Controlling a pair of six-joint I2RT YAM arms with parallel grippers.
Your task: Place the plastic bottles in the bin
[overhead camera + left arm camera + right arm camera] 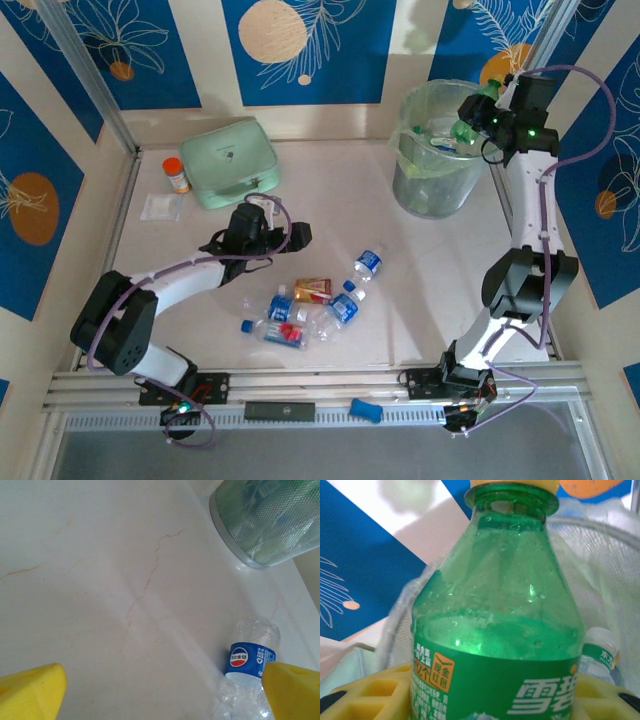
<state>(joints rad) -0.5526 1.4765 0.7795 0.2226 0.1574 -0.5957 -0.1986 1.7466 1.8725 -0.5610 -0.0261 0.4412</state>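
1. The left pincer (165, 682) hovers low over the pale, faintly veined tabletop (100, 580). Its yellow fingers stand wide apart and hold nothing.
2. A loose group of small, crumpled clear plastic bottles (285, 307) with blue or red labels and blue caps lies on the tabletop between the two arms.
3. A single blue-labelled bottle (252, 662), clear and dented, lies apart from that group on the bin side. In the left wrist view it sits just beside one yellow finger.
4. The large, round, translucent grey-green bin (425, 190) stands at the far right of the tabletop. It has a thin clear film liner, and bottles already lie inside.
5. The right pincer (485, 702) is clamped on a translucent green bottle (495, 630) around its labelled lower body, and holds it at the bin's right rim.
6. The step in hand appears to be the release. Confirm that the whole bottle, neck included, lies inside the rim line before letting go.
7. Part the fingers fully in one motion. The smooth, rounded wall should slip free easily.
8. Keep the fingers off the liner, because thin film is likely to snag and drag.
9. Expect light, springy bottles, so a low drop limits bounce-out.
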